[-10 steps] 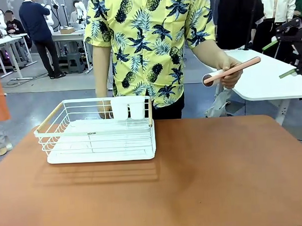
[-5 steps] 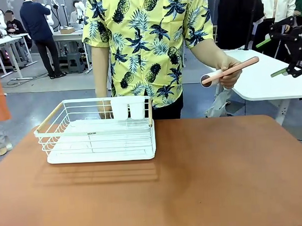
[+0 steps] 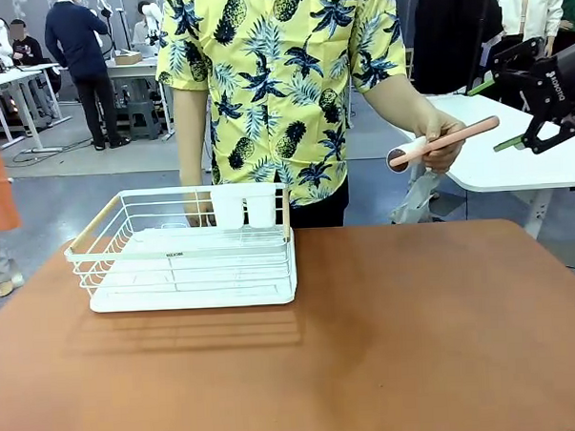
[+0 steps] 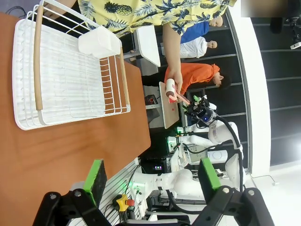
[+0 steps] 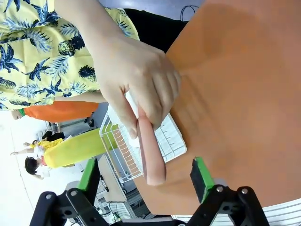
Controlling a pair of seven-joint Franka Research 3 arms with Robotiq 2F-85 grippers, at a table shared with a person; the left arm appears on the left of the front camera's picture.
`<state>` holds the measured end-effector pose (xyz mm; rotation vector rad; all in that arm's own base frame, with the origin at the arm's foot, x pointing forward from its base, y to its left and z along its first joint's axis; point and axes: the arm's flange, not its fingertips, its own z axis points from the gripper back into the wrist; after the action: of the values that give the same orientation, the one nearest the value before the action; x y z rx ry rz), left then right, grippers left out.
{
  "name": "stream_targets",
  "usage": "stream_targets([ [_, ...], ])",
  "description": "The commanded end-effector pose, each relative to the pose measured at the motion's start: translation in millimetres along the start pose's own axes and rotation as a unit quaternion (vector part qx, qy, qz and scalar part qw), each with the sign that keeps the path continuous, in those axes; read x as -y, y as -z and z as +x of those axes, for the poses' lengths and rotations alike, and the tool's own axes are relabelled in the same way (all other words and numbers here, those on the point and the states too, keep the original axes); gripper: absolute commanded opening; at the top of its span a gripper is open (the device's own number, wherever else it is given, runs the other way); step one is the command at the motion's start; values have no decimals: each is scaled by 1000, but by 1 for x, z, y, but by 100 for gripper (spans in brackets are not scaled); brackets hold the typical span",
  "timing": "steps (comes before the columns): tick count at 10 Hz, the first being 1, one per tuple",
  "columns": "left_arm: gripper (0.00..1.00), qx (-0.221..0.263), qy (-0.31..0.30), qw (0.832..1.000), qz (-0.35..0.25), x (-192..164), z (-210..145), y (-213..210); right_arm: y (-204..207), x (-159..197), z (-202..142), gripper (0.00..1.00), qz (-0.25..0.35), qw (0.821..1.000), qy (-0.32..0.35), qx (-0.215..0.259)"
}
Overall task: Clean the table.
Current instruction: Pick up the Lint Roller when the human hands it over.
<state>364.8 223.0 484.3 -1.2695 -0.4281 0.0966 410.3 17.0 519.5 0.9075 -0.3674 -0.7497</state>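
The reddish-brown table (image 3: 407, 334) spans the front view and also shows as the table (image 4: 51, 155) and the table (image 5: 240, 103) in the wrist views. Behind its far edge a person's hand (image 3: 437, 137) holds out a pink-handled roller (image 3: 456, 137) with a white head. My right gripper (image 3: 498, 116) hangs open in the air just right of the handle's free end. In the right wrist view the pink handle (image 5: 149, 150) points down between my open right gripper (image 5: 145, 178) fingers, not touching them. My left gripper (image 4: 153, 176) is open above the table with nothing in it.
A white wire rack (image 3: 189, 253) with two white cups (image 3: 244, 206) stands on the table's left half; the rack (image 4: 66, 84) lies ahead of my left gripper. A white-topped table (image 3: 514, 153) stands behind on the right, with other people beyond it.
My right gripper has moved left toward the free end of the pink handle. The person's hand has shifted a little right and down with the roller.
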Motion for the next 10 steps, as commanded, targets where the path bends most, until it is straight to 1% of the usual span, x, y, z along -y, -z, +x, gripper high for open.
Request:
stream_targets([
  [1,100,2,3,1000,-5,3,-1,-2,15,1,-1,100,10,1000,0,15],
  [6,100,2,3,1000,-5,3,-1,-2,35,4,0,100,15,1000,-1,21],
  [10,100,2,3,1000,-5,3,-1,-2,40,6,2,100,17,1000,4,24],
])
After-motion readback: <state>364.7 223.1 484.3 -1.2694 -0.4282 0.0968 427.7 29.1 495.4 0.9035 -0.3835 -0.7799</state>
